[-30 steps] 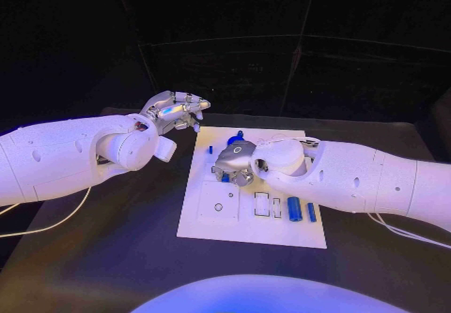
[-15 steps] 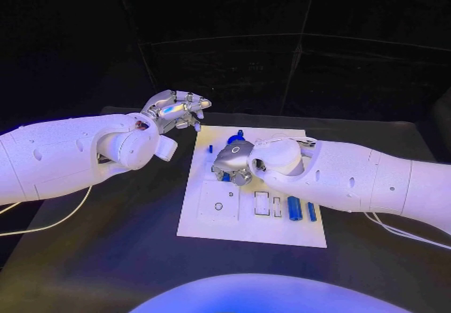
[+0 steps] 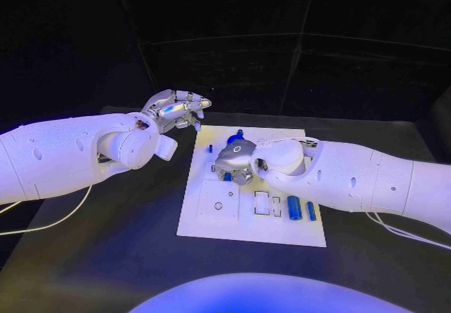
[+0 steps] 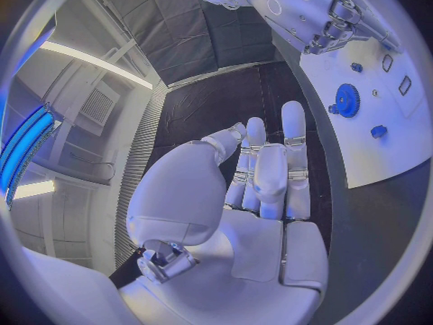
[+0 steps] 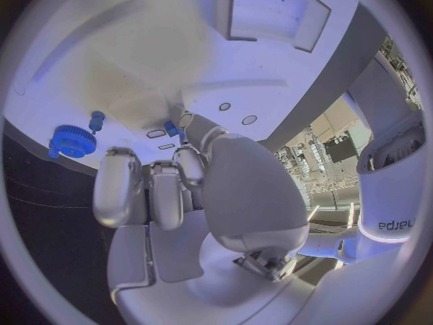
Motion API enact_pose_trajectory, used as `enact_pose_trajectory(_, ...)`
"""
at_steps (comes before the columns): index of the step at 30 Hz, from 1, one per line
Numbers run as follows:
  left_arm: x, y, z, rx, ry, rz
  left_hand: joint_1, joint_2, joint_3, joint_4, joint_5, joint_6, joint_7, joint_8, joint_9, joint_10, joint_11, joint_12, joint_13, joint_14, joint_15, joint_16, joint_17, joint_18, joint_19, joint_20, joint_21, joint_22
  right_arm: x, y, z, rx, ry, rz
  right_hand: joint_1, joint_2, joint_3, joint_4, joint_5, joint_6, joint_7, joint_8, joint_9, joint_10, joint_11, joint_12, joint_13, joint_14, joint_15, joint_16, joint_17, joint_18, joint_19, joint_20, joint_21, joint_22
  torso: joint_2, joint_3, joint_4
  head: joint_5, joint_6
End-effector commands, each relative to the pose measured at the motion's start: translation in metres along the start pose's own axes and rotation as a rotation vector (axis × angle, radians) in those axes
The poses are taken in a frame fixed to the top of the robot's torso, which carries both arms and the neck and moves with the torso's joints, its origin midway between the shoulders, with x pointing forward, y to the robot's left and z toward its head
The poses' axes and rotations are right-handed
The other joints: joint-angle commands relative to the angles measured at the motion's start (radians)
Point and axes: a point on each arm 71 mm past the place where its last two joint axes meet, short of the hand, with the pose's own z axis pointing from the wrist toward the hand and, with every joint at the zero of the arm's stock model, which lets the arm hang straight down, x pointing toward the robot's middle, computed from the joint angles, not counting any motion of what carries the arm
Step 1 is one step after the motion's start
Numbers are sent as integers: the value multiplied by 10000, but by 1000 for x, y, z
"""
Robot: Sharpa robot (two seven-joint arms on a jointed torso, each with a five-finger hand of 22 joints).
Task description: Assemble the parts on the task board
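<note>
The white task board [image 3: 218, 222] lies in the middle of the table. My right hand [image 3: 235, 163] hovers low over its centre with fingers curled down, and thumb and fingertips [image 5: 187, 159] close round a small blue part [image 5: 172, 128], also visible under the hand [image 3: 225, 177]. A blue gear [image 3: 235, 138] stands at the board's far side [image 5: 72, 141] beside a small blue peg [image 5: 94, 119]. Two blue cylinders [image 3: 294, 208] lie near the right edge. My left hand [image 3: 174, 109] is raised off the board's far left corner, fingers [image 4: 270, 173] partly bent and holding nothing.
Several empty slots [image 3: 262, 203] and a round hole [image 3: 218, 207] mark the board's near half. Another small blue peg [image 3: 210, 149] stands near the left edge. A white cable [image 3: 57, 222] trails over the black table [image 3: 103, 261] at left.
My right hand has stayed in the same place over the board, still curled over the small blue part. The left hand has hardly moved.
</note>
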Motion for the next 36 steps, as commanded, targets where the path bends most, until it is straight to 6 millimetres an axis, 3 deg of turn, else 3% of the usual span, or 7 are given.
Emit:
enact_pose_trajectory(1,-1,0,0,-12,22,-26,-3,-104,65,20,-8,-28,19,55,-17,-72,-16,-49,-7,-67,-10,-69,-8,129,15,18,-58,-8,-6,1,-3,-408,-1008,89,-185,66,-30,112,-62,238,15,108,85,3,103,67,28,792,72,75,1467,75,2,86,37,27,2,1,0,7,26)
enact_pose_trajectory(10,-2,0,0,-43,-13,-18,-10,-98,84,19,-9,-35,22,57,-21,-77,-13,-48,-15,-71,-8,-81,-22,129,19,20,-66,-14,-11,-6,-16,-361,-2516,451,-186,208,9,182,-24,386,14,137,93,5,106,74,40,818,83,154,1585,62,42,97,87,126,-3,0,2,-21,68)
enact_pose_trajectory(17,-3,0,-1,-56,3,-28,-20,-109,98,13,-8,-45,27,59,-26,-87,-9,-48,-25,-68,-5,-75,-14,128,23,22,-75,-20,-13,-12,-42,-443,-3893,1758,-270,201,-20,259,15,405,50,118,84,4,144,76,45,841,107,225,1688,46,77,112,132,208,-23,1,-45,-36,209)
enact_pose_trajectory(24,0,5,-3,-42,199,-123,-203,-178,155,68,-10,-212,102,-36,-130,-138,48,-53,-100,-86,37,-126,-69,120,44,49,-146,-66,-3,-36,-84,470,-4623,5207,-601,175,-343,606,112,426,64,72,64,77,172,160,125,865,142,306,1804,24,131,152,204,340,-62,24,-85,-33,511)
enact_pose_trajectory(27,2,11,-5,-19,315,-209,-338,-204,184,136,-12,-259,141,-118,-233,-183,85,-74,-154,-111,70,-172,-120,114,42,75,-193,-94,2,-46,-101,975,-4903,6646,-636,184,-435,677,209,419,73,54,57,82,179,170,135,867,147,315,1818,23,136,155,212,353,-90,44,-144,-23,622)
enact_pose_trajectory(33,14,24,-7,129,836,-1044,-998,-240,121,586,-9,-131,240,-513,-681,-494,229,-224,-367,-551,219,-803,-796,86,-173,201,-464,-233,9,-56,-126,1782,-5498,9258,-673,184,-572,762,288,406,91,28,48,96,195,196,165,870,157,329,1838,22,137,163,215,358,-132,76,-216,-84,842)
enact_pose_trajectory(36,23,31,-7,144,1163,-1548,-1381,-227,-28,841,-17,-13,219,-776,-943,-616,246,-235,-455,-807,264,-1082,-1084,95,-322,263,-631,-320,11,-58,-133,2086,-5763,10380,-691,184,-633,798,290,400,98,17,44,101,201,206,176,871,162,335,1846,23,136,168,214,357,-128,85,-206,-127,935)
